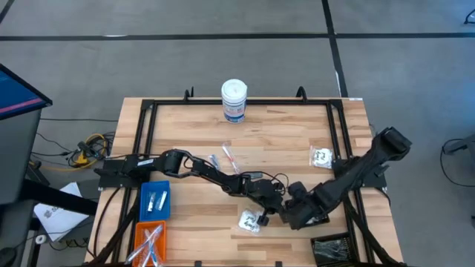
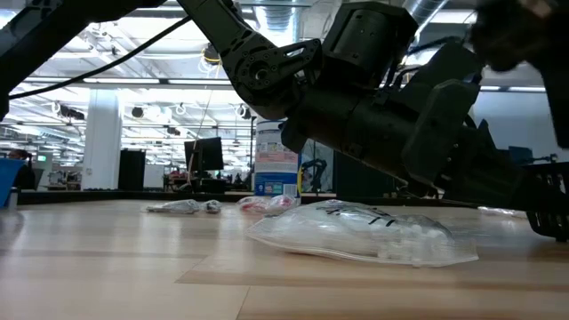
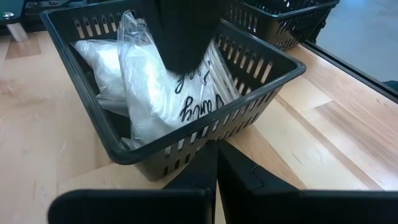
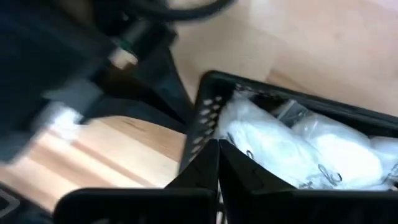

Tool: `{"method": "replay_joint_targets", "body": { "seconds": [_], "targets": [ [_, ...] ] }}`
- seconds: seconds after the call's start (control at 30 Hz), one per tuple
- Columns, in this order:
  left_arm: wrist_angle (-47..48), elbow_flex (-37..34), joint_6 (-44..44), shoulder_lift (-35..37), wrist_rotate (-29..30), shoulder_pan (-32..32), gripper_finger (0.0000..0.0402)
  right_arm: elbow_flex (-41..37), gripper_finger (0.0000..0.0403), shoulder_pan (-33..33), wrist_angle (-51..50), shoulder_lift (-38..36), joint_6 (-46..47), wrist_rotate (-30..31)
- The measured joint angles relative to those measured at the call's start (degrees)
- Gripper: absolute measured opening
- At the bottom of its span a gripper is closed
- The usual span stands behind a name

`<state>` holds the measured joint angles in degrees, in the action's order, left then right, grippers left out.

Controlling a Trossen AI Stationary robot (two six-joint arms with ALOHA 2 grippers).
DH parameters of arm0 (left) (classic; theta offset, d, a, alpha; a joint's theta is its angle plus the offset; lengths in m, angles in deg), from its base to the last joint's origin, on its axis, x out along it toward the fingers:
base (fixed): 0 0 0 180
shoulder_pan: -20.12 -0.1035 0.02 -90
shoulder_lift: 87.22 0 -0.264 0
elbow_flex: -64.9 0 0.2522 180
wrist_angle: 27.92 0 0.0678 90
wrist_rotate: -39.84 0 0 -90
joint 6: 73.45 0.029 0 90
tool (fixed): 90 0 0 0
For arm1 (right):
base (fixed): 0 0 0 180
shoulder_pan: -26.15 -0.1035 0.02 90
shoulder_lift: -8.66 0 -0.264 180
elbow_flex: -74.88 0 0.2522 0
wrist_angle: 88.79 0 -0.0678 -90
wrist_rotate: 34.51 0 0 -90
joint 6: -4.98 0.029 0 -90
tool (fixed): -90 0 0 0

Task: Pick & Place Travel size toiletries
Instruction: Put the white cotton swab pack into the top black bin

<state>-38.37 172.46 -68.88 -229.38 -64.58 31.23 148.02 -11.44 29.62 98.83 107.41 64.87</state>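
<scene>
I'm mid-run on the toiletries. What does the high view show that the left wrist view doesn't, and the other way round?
High view only: the white canister at the far edge, the blue bin and orange bin, and two loose packets on the table.
Left wrist view only: the inside of a black basket holding bagged packets, with the shut left gripper close to its wall.
Both: the wooden table and clear packets with white contents.

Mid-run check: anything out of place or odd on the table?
Yes: the left gripper and right gripper, both shut, crowd almost against each other at the black basket, to the right of a clear packet lying loose on the table. Neither seems to hold it. Collision looks possible.
</scene>
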Motion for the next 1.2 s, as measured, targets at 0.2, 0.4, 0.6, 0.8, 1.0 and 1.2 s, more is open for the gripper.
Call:
{"method": "replay_joint_targets", "body": {
  "seconds": [0.2,0.4,0.6,0.8,1.0,1.2],
  "targets": [
    [0.0,0.0,0.1,0.0,-0.04,0.0,0.0001,0.04,0.0,-2.33,-7.62,-1.77,7.67,-0.56],
    [0.0,0.0,0.1,0.0,-0.04,0.02,0.0001,0.09,0.0,-3.34,-8.6,1.37,10.12,-6.77],
    [-0.02,0.0,0.1,0.0,-0.04,0.11,0.0001,-0.37,0.0,-1.49,-8.58,5.36,8.76,-9.31],
    [-0.04,0.0,0.1,0.01,-0.05,0.09,0.0001,-1.58,0.0,1.11,-6.75,7.87,4.37,-12.82],
    [-0.02,0.0,0.1,0.02,-0.13,0.09,0.0001,-1.52,0.0,2.11,-4.33,8.07,1.97,-12.36],
    [-0.02,0.0,0.1,0.02,-0.13,0.09,0.0001,1.44,0.0,1.43,-7.94,8.08,2.01,-11.33]
  ]
}}
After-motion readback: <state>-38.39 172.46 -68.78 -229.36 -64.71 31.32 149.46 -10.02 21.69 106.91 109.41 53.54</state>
